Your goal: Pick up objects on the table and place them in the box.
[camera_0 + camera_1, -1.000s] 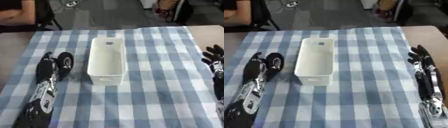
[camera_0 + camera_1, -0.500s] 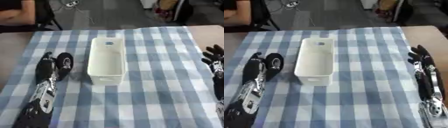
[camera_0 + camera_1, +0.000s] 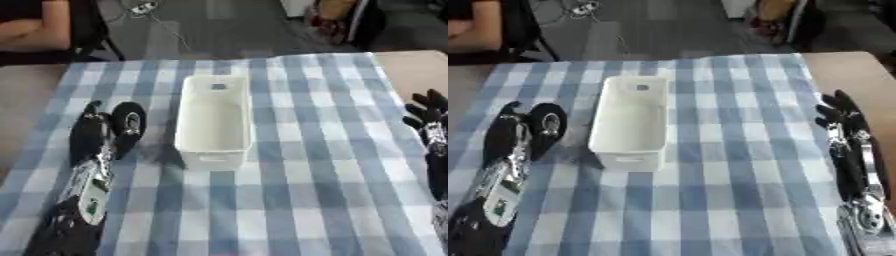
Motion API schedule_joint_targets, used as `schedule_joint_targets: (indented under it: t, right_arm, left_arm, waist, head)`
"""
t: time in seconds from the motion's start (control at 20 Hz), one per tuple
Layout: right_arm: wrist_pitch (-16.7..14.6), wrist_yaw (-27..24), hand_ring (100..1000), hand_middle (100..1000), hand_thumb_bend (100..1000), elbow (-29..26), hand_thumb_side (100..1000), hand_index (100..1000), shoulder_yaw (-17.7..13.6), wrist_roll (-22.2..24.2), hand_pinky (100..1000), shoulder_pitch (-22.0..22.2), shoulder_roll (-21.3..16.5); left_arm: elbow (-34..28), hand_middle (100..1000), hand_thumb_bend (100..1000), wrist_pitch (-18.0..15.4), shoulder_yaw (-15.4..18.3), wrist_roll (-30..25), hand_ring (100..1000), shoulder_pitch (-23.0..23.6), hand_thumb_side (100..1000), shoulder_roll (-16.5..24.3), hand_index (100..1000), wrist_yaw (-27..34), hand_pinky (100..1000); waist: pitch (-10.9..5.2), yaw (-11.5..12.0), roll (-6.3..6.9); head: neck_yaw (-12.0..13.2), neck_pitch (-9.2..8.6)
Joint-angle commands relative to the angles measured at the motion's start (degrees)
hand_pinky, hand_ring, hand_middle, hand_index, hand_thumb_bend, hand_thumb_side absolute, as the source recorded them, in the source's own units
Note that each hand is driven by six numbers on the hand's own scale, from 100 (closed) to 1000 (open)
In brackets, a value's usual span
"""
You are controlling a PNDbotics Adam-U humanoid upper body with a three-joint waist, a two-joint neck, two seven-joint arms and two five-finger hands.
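The desk [image 3: 52, 95] is wearing a blue-and-white checked cloth [image 3: 306, 165], and I'm looking down on it at an angle. Dead centre, running from twelve to six o'clock, the white box [image 3: 213, 120] is sitting lengthwise, open side up and holding nothing that I can make out, placed where either arm could drop something in.

My left hand [image 3: 90, 135] is lying at nine o'clock, fingers stretched forward, gripping a black round object [image 3: 129, 125] with a pale centre. That looks like the piece to go in the box; it is in my left hand, to the left of the box, near the box but not touching it. I judge the hand is already holding it.

My right hand [image 3: 837, 112] is idling at three o'clock above the cloth's edge, fingers straight and released.

Against a second ago, I'm seeing little change: my left hand is closing slightly, while my right hand and the box are staying put.
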Motion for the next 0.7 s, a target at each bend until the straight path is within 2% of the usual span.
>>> schedule_joint_targets:
  t: [0.05,0.4,0.7]
  right_arm:
    - [-0.1,0.1,877,868,100,-0.6,706,967,-0.5,0.0,867,0.0,-0.9]
    - [-0.1,0.1,877,868,100,-0.6,705,967,-0.4,0.1,867,0.0,-0.9]
    - [-0.1,0.1,877,868,100,-0.6,705,967,-0.4,0.2,867,0.0,-0.9]
  left_arm:
    - [-4.3,919,100,-0.3,0.5,1.3,890,-1.3,544,0.9,283,2.1,832]
    - [-11.6,907,100,-1.0,-0.5,1.1,891,-2.2,543,1.1,281,1.9,836]
    - [-14.2,894,100,-2.3,-2.6,-0.9,892,-4.0,535,1.4,282,0.5,842]
  waist:
    - [-0.81,0.1,-0.11]
    - [-0.9,0.0,-0.08]
    - [-0.95,-0.2,-0.03]
  head:
    - [-0.9,-0.52]
    - [-0.8,-0.68]
    - [-0.7,-0.76]
